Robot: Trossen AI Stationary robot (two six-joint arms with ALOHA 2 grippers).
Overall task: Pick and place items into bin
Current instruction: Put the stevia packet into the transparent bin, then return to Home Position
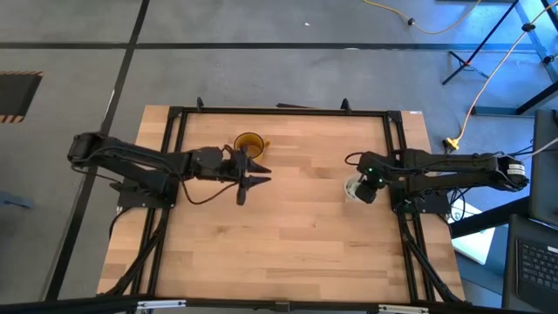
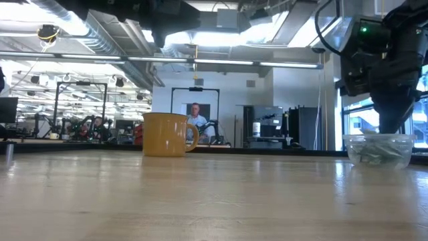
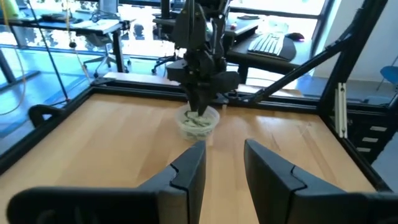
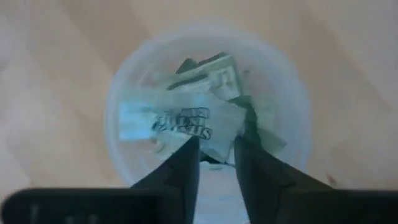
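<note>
The bin (image 1: pixel 352 188), a small clear round container, stands on the table near its right edge, also seen in the low view (image 2: pixel 378 148) and the left wrist view (image 3: pixel 197 122). Several pale green and white packets (image 4: pixel 186 118) lie piled inside it. My right gripper (image 4: pixel 216 149) points down into the bin from above (image 1: pixel 366 187), its fingers a little apart, nothing pinched between them. My left gripper (image 1: pixel 263 173) hovers open above the table's middle left, just near of the amber cup (image 1: pixel 248 142), with nothing between its fingers (image 3: pixel 222 154). My right gripper's fingertips (image 4: pixel 189 152) reach down inside the bin's rim (image 4: pixel 124 81), right at the top of the packet pile. Whether they touch a packet, I cannot tell.
The amber cup with a handle (image 2: pixel 168 134) stands at the far middle of the table. A black frame (image 1: pixel 279 111) borders the wooden top. Bare wood (image 1: pixel 288 244) stretches across the middle and near side. A person (image 2: pixel 195 115) sits in the room beyond.
</note>
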